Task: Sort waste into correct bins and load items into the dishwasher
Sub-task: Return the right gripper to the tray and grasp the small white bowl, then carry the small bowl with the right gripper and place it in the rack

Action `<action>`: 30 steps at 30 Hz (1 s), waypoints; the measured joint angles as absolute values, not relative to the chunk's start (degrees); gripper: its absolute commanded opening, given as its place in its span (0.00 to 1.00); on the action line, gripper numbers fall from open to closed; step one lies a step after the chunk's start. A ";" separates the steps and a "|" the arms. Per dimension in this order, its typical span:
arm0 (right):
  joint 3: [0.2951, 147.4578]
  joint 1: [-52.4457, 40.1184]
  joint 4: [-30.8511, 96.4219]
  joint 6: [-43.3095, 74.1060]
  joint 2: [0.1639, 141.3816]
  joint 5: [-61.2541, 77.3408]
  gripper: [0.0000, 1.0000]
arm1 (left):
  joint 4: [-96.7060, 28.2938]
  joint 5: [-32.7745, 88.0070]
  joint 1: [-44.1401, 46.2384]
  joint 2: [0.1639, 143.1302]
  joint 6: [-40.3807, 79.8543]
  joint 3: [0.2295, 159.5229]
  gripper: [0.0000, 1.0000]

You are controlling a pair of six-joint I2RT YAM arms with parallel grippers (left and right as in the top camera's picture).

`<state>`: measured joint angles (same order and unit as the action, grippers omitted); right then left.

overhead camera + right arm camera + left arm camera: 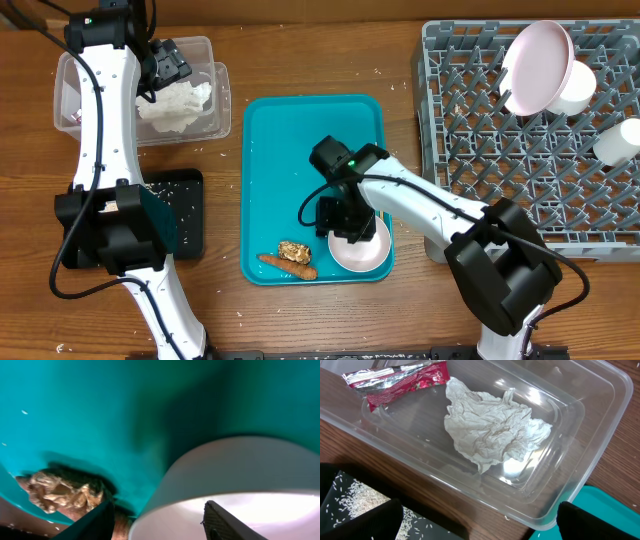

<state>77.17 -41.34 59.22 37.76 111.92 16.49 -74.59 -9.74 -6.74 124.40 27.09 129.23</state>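
Bowl (365, 255): smooth, pale pink and round; we see it upright on the near right corner of the tray (312, 120).
Right gripper (341, 222): low over the bowl, fingers (97, 520) spread and straddling the rim, one outside and one inside, not pressed on it.
Left gripper (170, 62): over the bin (218, 95) at far left, fingers (365, 520) released, wide apart, holding nothing.
Bin: clear glossy plastic with rounded corners; we find crumpled white paper (492, 430) and a red foil wrapper (400, 380) inside, apart.
Tray: flat teal plastic; a tapered orange carrot (287, 266) lies by its near edge, touching a knobbly brown lump (293, 250).
Box (185, 205): black, speckled with white grains, near side of the bin.
Rack (480, 120): grey plastic grid of pegs at right; a pink plate (538, 68) stands on edge, a white cup (578, 90) just beside it.
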 measured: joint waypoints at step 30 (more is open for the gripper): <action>93.91 -37.12 74.91 30.17 111.83 21.63 0.04 | -74.56 -9.74 -6.74 124.40 27.09 129.23 1.00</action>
<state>93.91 -37.12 74.91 30.17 111.83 21.63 -74.56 -9.74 -6.74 124.40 27.09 129.23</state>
